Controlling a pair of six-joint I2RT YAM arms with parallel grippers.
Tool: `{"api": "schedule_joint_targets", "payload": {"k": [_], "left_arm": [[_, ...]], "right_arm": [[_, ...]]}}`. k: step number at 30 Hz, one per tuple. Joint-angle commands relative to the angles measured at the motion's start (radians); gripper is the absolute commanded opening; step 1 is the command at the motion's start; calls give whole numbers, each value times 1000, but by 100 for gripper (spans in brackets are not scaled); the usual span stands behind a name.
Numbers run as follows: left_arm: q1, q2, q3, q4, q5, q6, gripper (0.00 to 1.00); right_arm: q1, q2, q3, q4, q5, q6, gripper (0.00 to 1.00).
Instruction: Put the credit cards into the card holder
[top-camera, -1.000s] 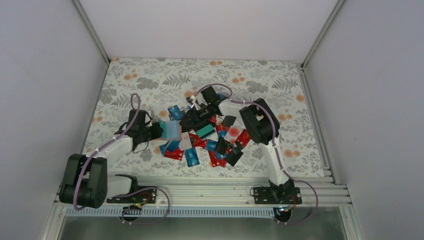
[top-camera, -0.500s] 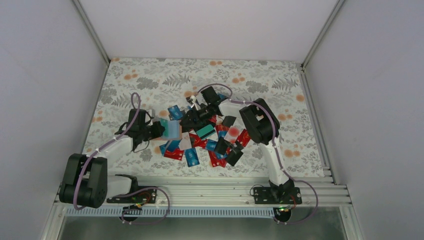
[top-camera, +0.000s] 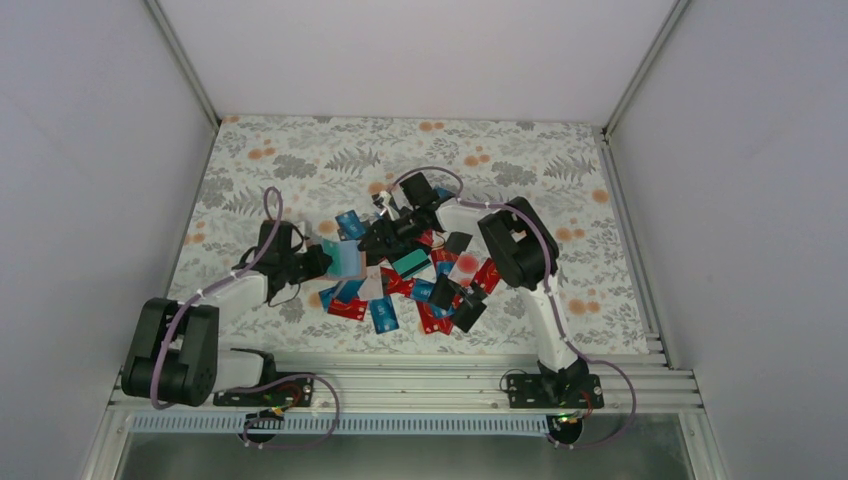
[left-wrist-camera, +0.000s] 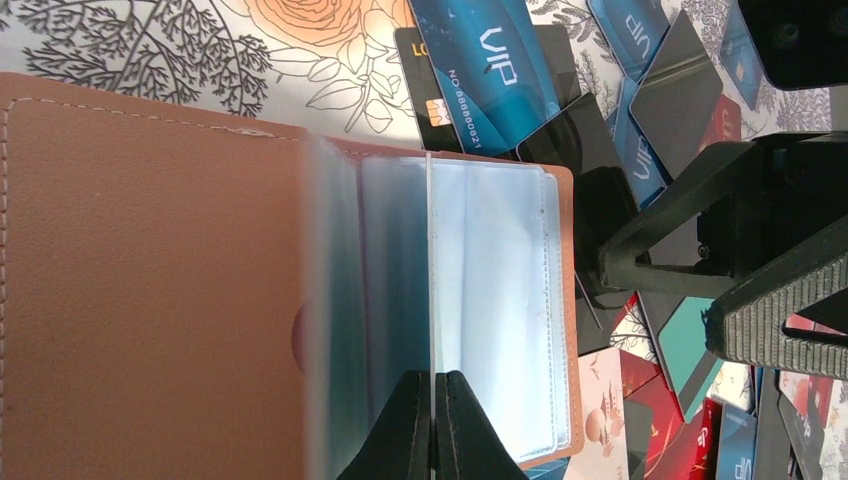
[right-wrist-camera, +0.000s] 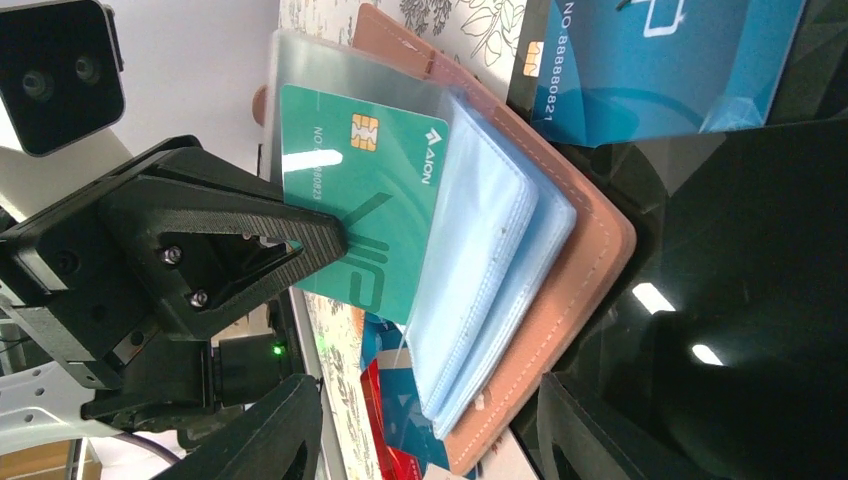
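Observation:
The tan-brown card holder (left-wrist-camera: 150, 280) lies open on the table, its clear sleeves (left-wrist-camera: 490, 300) fanned up. My left gripper (left-wrist-camera: 432, 400) is shut on a teal card, seen edge-on. In the right wrist view that card is seen face-on (right-wrist-camera: 370, 190), with the left gripper's finger (right-wrist-camera: 200, 240) across it. My right gripper (right-wrist-camera: 430, 440) is open, one jaw on each side of the holder's (right-wrist-camera: 570, 290) edge, holding nothing. In the top view the holder (top-camera: 343, 258) sits between the left gripper (top-camera: 322, 260) and the right gripper (top-camera: 375, 243). Loose credit cards (top-camera: 420, 290) lie piled to the right.
A blue VIP card (left-wrist-camera: 490, 60) and black cards (left-wrist-camera: 570, 140) lie just beyond the holder. Red, blue and black cards spread toward the near rail (top-camera: 400, 360). The floral tablecloth (top-camera: 300, 160) covers the table, with grey walls all round.
The left arm has shifted slightly right with the card in its grip. The right arm has barely moved.

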Motion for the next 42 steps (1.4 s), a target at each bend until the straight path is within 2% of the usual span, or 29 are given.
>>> {"api": "schedule_joint_targets", "payload": {"k": [1, 17, 28, 42], "left_arm": [[1, 26, -23, 13, 36, -15, 2], [1, 57, -33, 50, 79, -42, 2], [4, 59, -48, 30, 73, -178, 2], [9, 88, -85, 78, 128, -239, 2]], "right_arm": [[15, -11, 22, 9, 4, 4, 56], [20, 11, 29, 20, 0, 20, 56], [20, 12, 14, 28, 8, 28, 55], [28, 2, -52, 62, 22, 36, 51]]}}
